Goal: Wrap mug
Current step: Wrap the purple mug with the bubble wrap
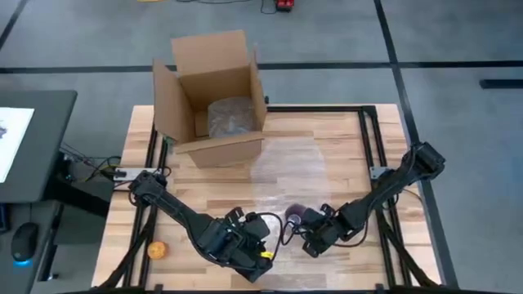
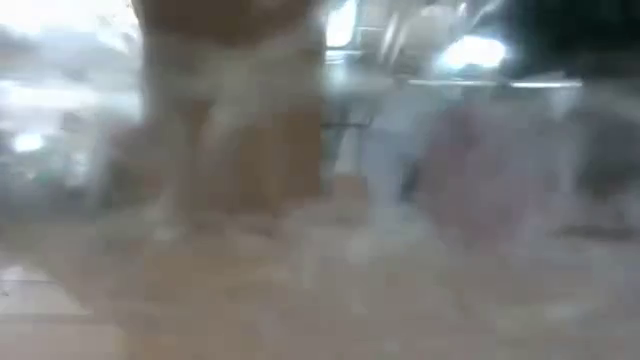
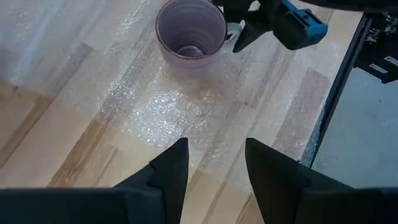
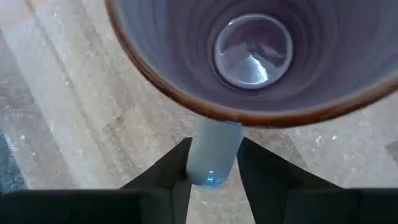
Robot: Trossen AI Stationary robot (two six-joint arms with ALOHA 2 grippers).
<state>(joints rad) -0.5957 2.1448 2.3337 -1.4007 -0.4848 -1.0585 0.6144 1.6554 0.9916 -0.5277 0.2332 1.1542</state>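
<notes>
Holding the pale lilac ceramic mug (image 3: 190,29) by its handle in my right gripper (image 4: 212,163), I keep it upright on the clear bubble-wrap sheet (image 3: 155,102) near the table's front edge; my left gripper (image 3: 216,163), jaws apart and empty, faces it from just beside.

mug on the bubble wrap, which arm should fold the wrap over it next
Left. The right pincer is shut on the mug's handle, steadying the mug. The left pincer is open and free, low over the bubble wrap beside the mug.
</notes>
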